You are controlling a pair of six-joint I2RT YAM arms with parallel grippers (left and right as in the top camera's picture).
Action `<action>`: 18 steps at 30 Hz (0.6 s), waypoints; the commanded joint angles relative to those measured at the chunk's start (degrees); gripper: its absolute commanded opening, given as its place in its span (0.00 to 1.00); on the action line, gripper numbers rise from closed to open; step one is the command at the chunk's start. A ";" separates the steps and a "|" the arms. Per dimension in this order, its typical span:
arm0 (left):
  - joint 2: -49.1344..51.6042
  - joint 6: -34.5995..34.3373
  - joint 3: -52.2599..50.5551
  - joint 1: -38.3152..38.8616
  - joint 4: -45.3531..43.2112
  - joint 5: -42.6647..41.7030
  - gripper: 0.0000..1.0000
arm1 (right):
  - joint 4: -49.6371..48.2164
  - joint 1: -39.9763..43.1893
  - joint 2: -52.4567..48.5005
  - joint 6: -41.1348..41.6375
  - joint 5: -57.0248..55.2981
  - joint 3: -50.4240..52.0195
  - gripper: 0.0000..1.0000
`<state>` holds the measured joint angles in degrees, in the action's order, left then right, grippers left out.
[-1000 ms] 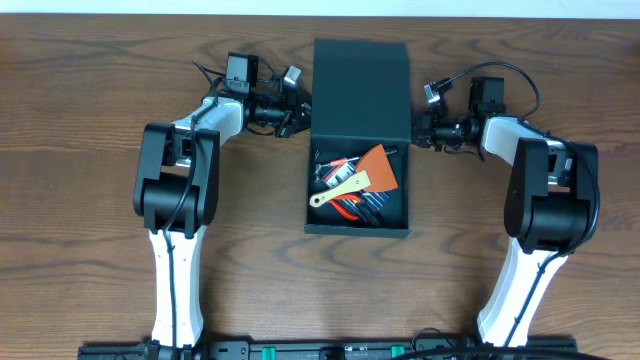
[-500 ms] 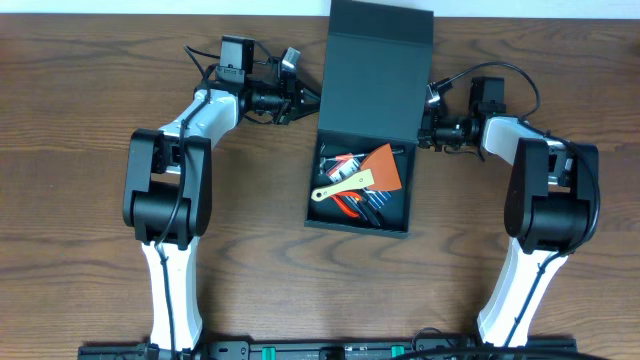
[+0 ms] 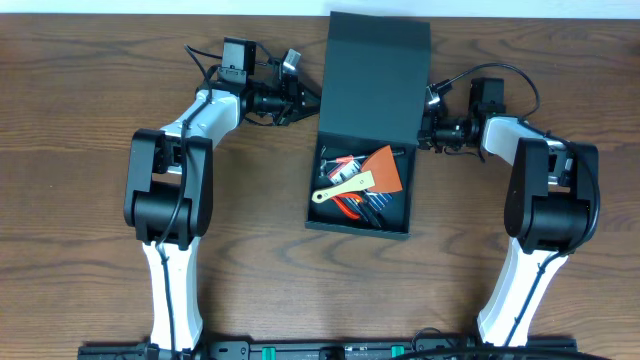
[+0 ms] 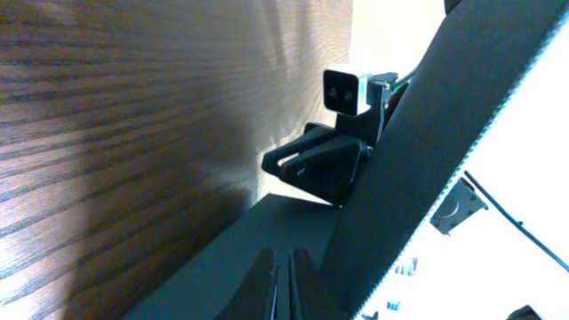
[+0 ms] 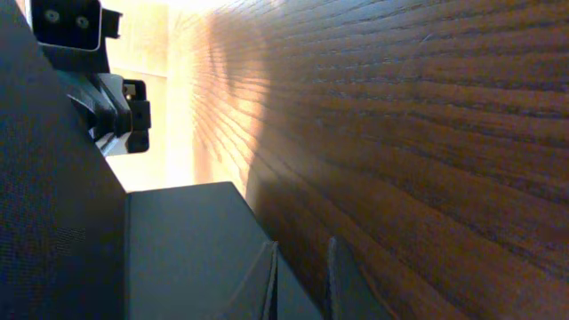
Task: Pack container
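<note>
Container (image 3: 357, 229) sits on the surface (image 3: 80, 150), lid (image 3: 372, 80) raised, tools (image 3: 358, 180) inside. Left fingers (image 4: 262, 286) are pressed together and right fingers (image 5: 258, 286) nearly together, flanking the lid.

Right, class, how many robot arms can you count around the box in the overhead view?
2. The left arm stands left of the container, reaching to its raised lid; the right arm stands on the opposite side, reaching in likewise.
</note>
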<state>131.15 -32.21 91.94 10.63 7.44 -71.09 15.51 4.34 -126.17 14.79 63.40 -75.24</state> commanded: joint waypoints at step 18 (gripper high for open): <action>-2.10 2.19 1.09 1.55 -0.02 -1.70 0.06 | 5.33 6.82 -0.48 -2.21 0.92 -0.61 0.07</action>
<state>131.15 -31.22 91.94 11.77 7.49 -70.52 20.62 9.69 -126.17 13.78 60.93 -75.26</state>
